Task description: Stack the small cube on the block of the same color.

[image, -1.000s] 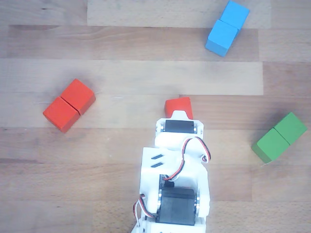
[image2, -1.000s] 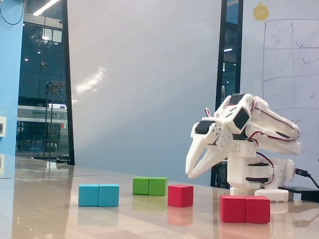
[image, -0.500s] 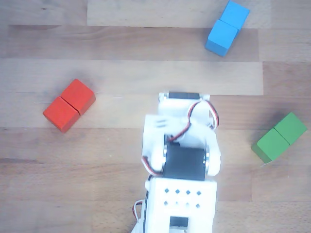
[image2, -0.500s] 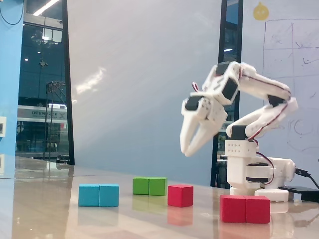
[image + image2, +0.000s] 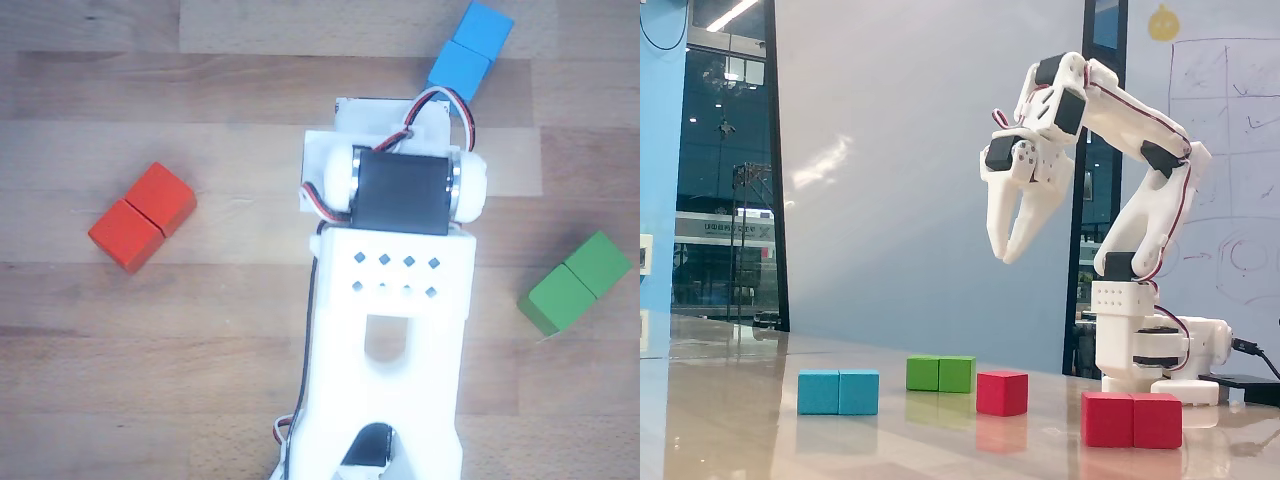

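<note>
- The small cube [image 5: 1002,392] is plain red wood with flat, unmarked faces and sharp edges. In the fixed view it sits alone on the surface [image 5: 760,420], its red reflection showing faintly on the glossy top just in front of it.
- In the other view the arm [image 5: 390,330] covers the middle of the picture and the cube cannot be seen.
- The red block [image 5: 1132,419] [image 5: 142,216] is twice as long as the cube, with a seam across its middle. In the fixed view it lies to the right of the cube, nearer the camera, and apart from it.
- The tool [image 5: 1012,248] hangs high above the surface, fingers pointing down, closed and holding nothing. It is well above the cube.
- A green block [image 5: 940,373] [image 5: 575,283] lies just left of the cube and farther back in the fixed view; a blue block [image 5: 838,391] [image 5: 468,52] lies farther left.
</note>
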You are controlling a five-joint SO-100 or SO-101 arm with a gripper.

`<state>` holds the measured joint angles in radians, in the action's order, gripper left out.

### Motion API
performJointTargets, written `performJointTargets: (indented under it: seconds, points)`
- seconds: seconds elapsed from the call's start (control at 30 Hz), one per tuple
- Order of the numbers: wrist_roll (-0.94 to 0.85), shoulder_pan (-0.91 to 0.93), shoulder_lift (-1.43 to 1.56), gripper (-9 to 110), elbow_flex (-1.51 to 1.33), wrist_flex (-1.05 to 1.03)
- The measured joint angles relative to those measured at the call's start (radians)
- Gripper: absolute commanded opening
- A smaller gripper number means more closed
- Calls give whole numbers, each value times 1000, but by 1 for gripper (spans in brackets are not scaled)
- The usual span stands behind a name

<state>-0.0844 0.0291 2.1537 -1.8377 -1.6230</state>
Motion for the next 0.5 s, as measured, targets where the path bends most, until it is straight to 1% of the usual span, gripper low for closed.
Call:
performJointTargets:
  seconds: [0.13, 0.3, 0.5]
  points:
    - [0, 0, -44, 0, 11, -38]
    - [-12, 0, -74, 0, 8, -38]
    - [-156, 0, -112, 0, -78, 28]
